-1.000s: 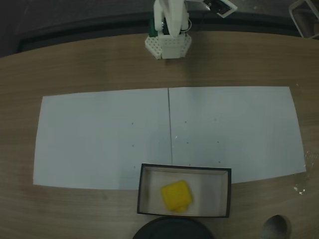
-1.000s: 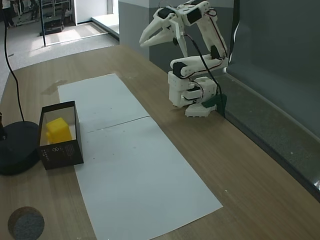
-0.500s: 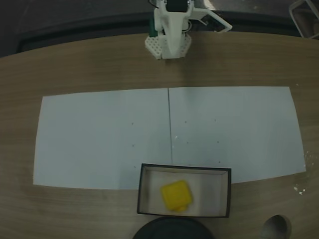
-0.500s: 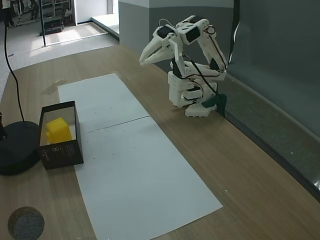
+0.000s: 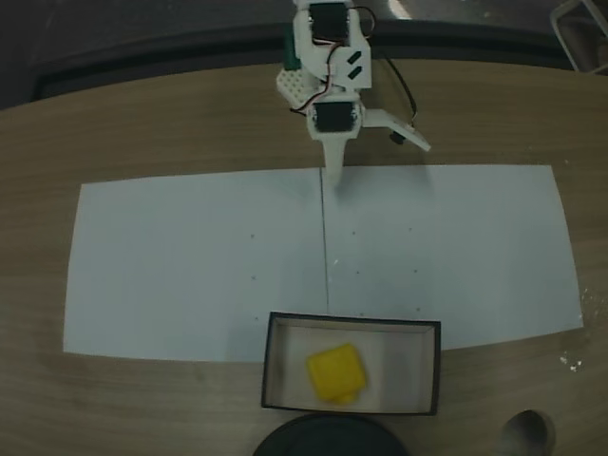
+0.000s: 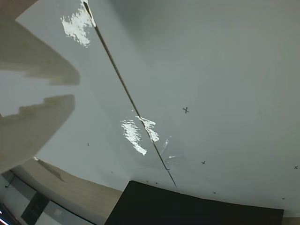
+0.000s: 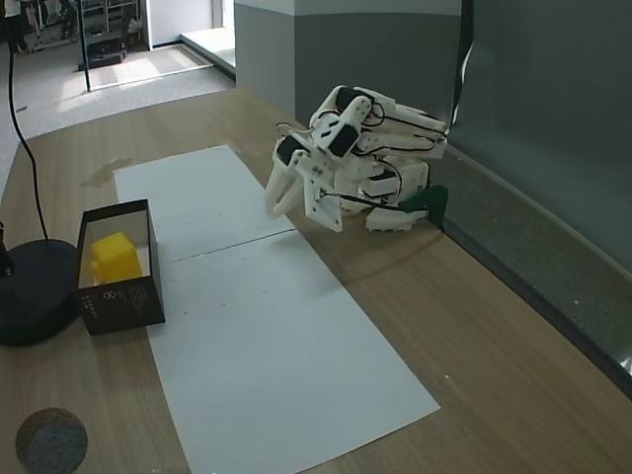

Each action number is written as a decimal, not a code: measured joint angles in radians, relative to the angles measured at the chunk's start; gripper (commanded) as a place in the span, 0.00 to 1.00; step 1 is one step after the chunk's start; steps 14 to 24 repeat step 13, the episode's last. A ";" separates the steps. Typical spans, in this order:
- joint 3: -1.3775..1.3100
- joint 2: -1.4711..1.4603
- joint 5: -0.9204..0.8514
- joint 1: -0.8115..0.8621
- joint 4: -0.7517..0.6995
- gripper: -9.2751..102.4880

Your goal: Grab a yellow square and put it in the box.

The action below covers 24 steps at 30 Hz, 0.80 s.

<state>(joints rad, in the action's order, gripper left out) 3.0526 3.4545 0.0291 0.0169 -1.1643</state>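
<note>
A wooden table [image 5: 142, 123] with a curved far edge carries two white paper sheets [image 5: 199, 256] laid side by side, their seam running across the middle toward the arm's base. Small dark marks dot the paper, and in the wrist view the sheets [image 6: 211, 70] shine with glare patches along the seam. The box [image 5: 352, 365] sits at the near edge of the paper, just beside a black round stand base [image 7: 30, 291]; the yellow square [image 5: 336, 372] lies inside it on the white floor, a little toward the left wall in that fixed view. In the other fixed view the box [image 7: 118, 267] stands at the table's left end with the yellow square [image 7: 114, 257] visible over its wall. The white arm is folded low at the far edge, and its gripper [image 7: 276, 197] points down at the paper's seam, empty, jaws nearly together. Behind the table stands a grey partition [image 7: 553, 118]; a bright floor opens beyond the far left corner.
</note>
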 measured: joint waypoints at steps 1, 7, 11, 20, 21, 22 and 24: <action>0.000 0.000 -0.003 0.008 0.000 0.08; 0.000 0.000 -0.002 -0.023 -0.115 0.08; 0.000 0.000 -0.002 -0.028 -0.118 0.08; 0.000 0.000 -0.002 -0.026 -0.118 0.08; 0.000 0.000 -0.002 -0.026 -0.118 0.08; 0.000 0.000 -0.002 -0.026 -0.118 0.08; 0.000 0.000 -0.002 -0.026 -0.118 0.08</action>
